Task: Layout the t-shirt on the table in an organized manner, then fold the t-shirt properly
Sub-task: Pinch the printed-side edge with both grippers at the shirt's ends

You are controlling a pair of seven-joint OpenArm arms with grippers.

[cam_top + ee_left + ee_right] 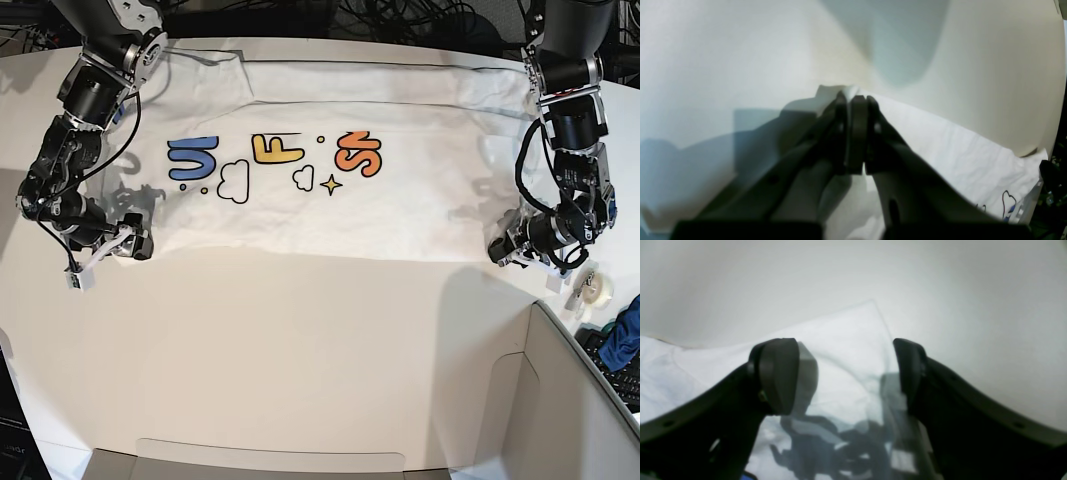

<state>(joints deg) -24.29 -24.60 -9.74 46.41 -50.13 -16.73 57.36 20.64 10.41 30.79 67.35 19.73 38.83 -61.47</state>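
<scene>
T-shirt (400, 210): wrinkled white cloth; table (300, 350): smooth matt off-white.

Upside-down cartoon letters on t-shirt (330, 190), unreadable

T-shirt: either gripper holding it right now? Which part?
The left gripper is shut on the t-shirt, pinching a corner at its edge. The right gripper is open over the opposite corner, holding nothing.
</scene>
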